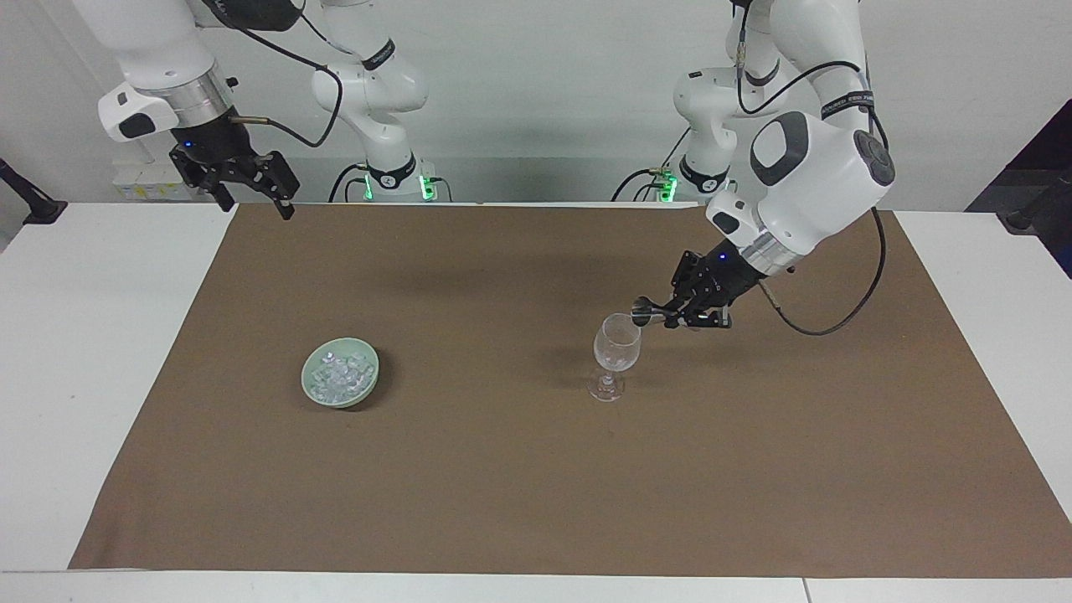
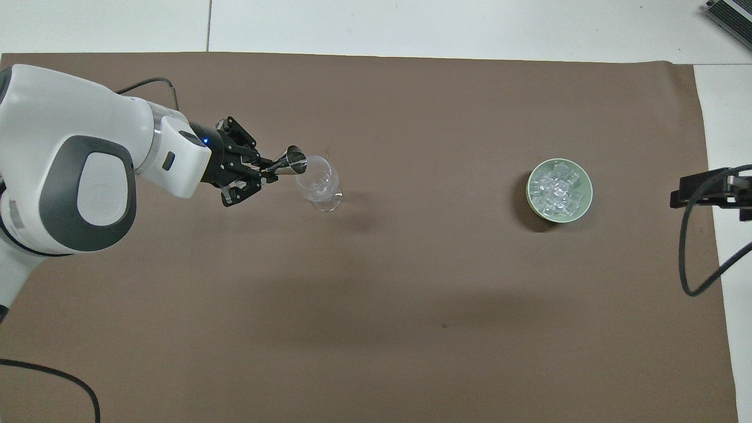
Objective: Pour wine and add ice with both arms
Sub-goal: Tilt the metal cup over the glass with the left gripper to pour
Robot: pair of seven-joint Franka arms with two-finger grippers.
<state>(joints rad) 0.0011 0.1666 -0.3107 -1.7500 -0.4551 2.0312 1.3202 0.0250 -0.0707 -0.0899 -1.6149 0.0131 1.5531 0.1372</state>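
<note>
Facing view, read across from the right arm's end of the table: the right gripper [image 1: 251,191] hangs above the edge of the brown paper mat [image 1: 536,469], fingers spread and empty; this arm waits. On the mat, well apart from that gripper, sits a pale green round dish [image 1: 305,381] filled with the ice [image 1: 339,374], small clear glassy cubes, none removed as far as can be seen. Toward the left arm's end stands a clear stemmed wine glass [image 1: 615,350], upright on its foot. The left gripper [image 1: 670,314] is over the mat just beside the glass's rim, fingers pressed together on the stem of a small silver metal measuring cup [image 1: 644,311], which is tipped on its side with its mouth at the rim. The overhead view confirms the cup's mouth lies over the bowl of the glass.

Assessment: the pour is in hand and probably near its end. Whether liquid is leaving the cup, or how much lies in the glass, cannot be made out. Outstanding: righting and setting down the cup, then moving ice from the dish into the glass, presumably by the waiting arm.
</note>
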